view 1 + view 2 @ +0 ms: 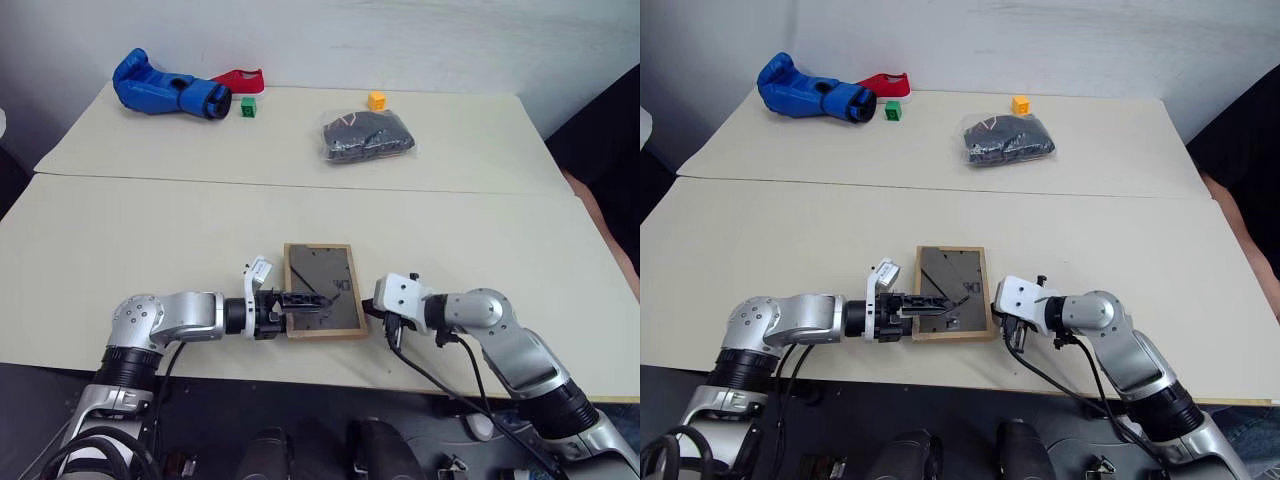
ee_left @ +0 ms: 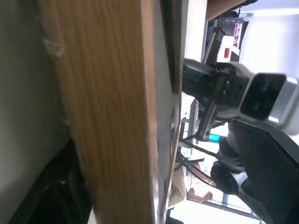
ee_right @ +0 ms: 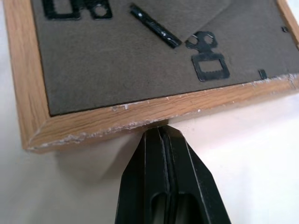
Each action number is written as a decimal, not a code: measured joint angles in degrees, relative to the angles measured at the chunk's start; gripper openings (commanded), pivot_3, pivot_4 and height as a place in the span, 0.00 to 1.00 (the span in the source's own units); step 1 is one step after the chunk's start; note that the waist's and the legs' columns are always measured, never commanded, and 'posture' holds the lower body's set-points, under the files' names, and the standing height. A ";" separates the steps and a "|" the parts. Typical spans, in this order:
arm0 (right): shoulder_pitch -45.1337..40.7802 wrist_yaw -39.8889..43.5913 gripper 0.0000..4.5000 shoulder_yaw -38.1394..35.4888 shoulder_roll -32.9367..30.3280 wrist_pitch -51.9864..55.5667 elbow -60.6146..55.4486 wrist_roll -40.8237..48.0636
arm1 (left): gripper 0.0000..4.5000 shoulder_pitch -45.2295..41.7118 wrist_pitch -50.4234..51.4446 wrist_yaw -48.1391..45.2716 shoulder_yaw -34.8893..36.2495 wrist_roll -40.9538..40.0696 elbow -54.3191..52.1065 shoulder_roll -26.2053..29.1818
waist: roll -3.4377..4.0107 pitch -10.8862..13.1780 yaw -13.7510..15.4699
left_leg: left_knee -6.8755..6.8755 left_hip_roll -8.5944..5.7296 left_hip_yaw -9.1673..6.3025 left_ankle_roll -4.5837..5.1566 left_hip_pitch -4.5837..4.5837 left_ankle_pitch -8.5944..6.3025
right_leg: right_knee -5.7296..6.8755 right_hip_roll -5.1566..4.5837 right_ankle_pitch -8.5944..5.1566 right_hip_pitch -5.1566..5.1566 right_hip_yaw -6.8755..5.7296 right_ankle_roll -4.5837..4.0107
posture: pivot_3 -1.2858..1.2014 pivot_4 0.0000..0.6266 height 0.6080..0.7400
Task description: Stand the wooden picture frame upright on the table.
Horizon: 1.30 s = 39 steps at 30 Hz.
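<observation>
Left eye view: frame (image 1: 322, 290) lay back-up on the table (image 1: 150, 230) near its front edge, between both grippers. Left gripper (image 1: 318, 299) reached level across the dark back panel from the left, jaws apart, one finger over the panel. Right gripper (image 3: 164, 140) had jaws closed, tips butted against the frame's right edge, holding nothing. Step looked like bracing and lifting; next likely needs the left edge tipped up against that brace.

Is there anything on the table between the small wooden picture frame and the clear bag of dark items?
No. In the left eye view, only bare cream-beige table separates frame and bag.
</observation>
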 measured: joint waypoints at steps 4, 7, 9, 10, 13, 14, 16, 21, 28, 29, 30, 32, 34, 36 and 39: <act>0.02 -0.01 0.00 0.06 0.02 0.03 -0.15 0.01 | 0.54 0.39 -0.38 1.29 0.13 0.28 -0.01 -1.13 | 0.00 0.00 -0.12 | 0.00 0.00 0.01 0.00 -0.01 0.00 | -0.01 0.03 0.00 -0.01 0.00 0.01 | 0.52 0.24 1.00; 1.54 0.08 0.00 -0.62 -0.17 -0.41 -0.88 0.96 | 0.35 1.34 -0.12 0.89 0.08 0.47 -0.84 -1.21 | 0.00 0.00 -0.21 | -0.02 0.04 0.02 -0.03 -0.02 0.00 | -0.04 0.08 -0.01 -0.03 0.00 0.01 | 0.52 0.24 1.00; 3.24 1.08 0.00 -2.00 -1.08 -1.42 -1.11 2.72 | 0.21 1.91 -0.17 -0.65 0.50 0.18 -2.31 -0.80 | 0.00 0.00 -0.21 | -0.02 0.04 0.03 -0.03 -0.02 0.00 | -0.05 0.09 -0.01 -0.02 0.00 0.01 | 0.52 0.24 1.00; 4.19 1.71 0.00 -3.15 -1.64 -1.34 -1.17 4.07 | 0.18 2.21 -0.37 -1.17 0.53 0.26 -2.88 -0.17 | 0.00 0.00 -0.21 | -0.02 0.04 0.02 -0.04 -0.02 0.01 | -0.06 0.09 -0.01 -0.01 0.00 0.01 | 0.52 0.24 1.00; 8.11 4.78 0.13 -11.36 -3.04 1.90 -1.31 13.17 | 0.18 4.83 -2.80 -10.27 2.09 8.35 -8.66 3.05 | -0.01 0.10 -0.40 | -0.05 0.08 0.08 -0.07 -0.06 0.03 | -0.05 0.16 -0.01 -0.07 0.03 0.00 | 0.52 0.24 1.00; 8.56 5.61 0.19 -13.96 -3.40 2.95 -1.38 15.68 | 0.18 5.37 -3.86 -14.55 2.30 12.20 -11.08 4.56 | -0.01 0.11 -0.51 | -0.08 0.10 0.11 -0.11 -0.05 0.05 | -0.07 0.21 -0.01 -0.06 0.04 0.00 | 0.52 0.24 1.00; 8.15 8.01 0.37 -19.30 -4.39 6.12 -2.25 23.21 | 0.18 6.74 -10.07 -28.66 1.48 25.83 -17.50 8.96 | 0.06 0.13 -0.89 | -0.18 0.09 0.20 -0.16 0.02 0.08 | -0.06 0.24 -0.03 -0.06 0.09 -0.04 | 0.52 0.24 1.00; 0.82 9.84 0.70 -25.73 -6.75 21.34 -5.47 41.32 | 0.18 8.69 -27.97 -55.78 -4.55 51.21 -21.91 14.93 | 0.17 0.19 -1.54 | -0.39 0.16 0.20 -0.16 0.05 0.09 | -0.17 0.21 -0.05 -0.08 0.13 -0.09 | 0.52 0.24 1.00; -10.24 3.30 1.00 -16.08 1.09 27.97 -6.87 44.31 | 0.18 7.14 -31.63 -65.72 -5.66 61.33 -19.76 10.75 | 0.16 0.19 -1.49 | -0.62 0.15 0.10 0.01 -0.21 0.07 | -0.36 0.05 -0.03 -0.33 0.10 -0.05 | 0.52 0.24 1.00; -11.18 2.75 1.00 -14.53 2.27 27.80 -6.51 43.87 | 0.18 6.92 -31.51 -66.34 -5.67 62.11 -19.79 10.28 | 0.16 0.19 -1.41 | -0.63 0.14 0.09 0.05 -0.27 0.06 | -0.39 0.03 -0.02 -0.36 0.09 -0.04 | 0.52 0.24 1.00; -11.81 2.50 1.00 -13.46 2.89 27.47 -6.26 43.46 | 0.18 6.85 -31.37 -66.72 -5.66 62.55 -19.79 9.85 | 0.16 0.19 -1.30 | -0.62 0.12 0.07 0.09 -0.32 0.05 | -0.42 0.01 -0.02 -0.38 0.07 -0.02 | 0.52 0.24 1.00; -13.68 2.37 1.00 -11.22 4.32 26.04 -4.58 41.36 | 0.18 6.75 -30.93 -67.45 -5.57 63.44 -19.79 8.99 | 0.16 0.19 -1.31 | -0.53 0.11 0.07 0.18 -0.39 -0.01 | -0.46 -0.01 0.01 -0.37 0.06 0.02 | 0.52 0.24 1.00; -14.80 2.48 1.00 -9.03 5.50 24.38 -3.17 39.27 | 0.18 6.63 -30.49 -67.97 -5.30 64.38 -19.79 8.21 | 0.16 0.19 -1.31 | -0.47 0.09 0.06 0.24 -0.42 -0.04 | -0.47 -0.03 0.01 -0.37 0.05 0.03 | 0.52 0.24 1.00; -15.77 2.20 1.00 -7.44 7.67 23.52 -1.35 37.74 | 0.18 6.42 -29.91 -68.27 -5.10 65.01 -19.76 7.55 | 0.16 0.19 -1.36 | -0.38 0.09 0.05 0.25 -0.46 -0.04 | -0.46 -0.04 0.03 -0.38 0.04 0.05 | 0.52 0.24 1.00; -16.60 2.13 1.00 -6.04 9.82 21.81 -0.09 36.27 | 0.18 6.24 -29.12 -68.62 -4.58 65.96 -19.52 6.90 | 0.16 0.19 -1.40 | -0.25 0.09 -0.01 0.25 -0.48 -0.04 | -0.41 -0.04 0.03 -0.36 -0.01 0.06 | 0.52 0.24 1.00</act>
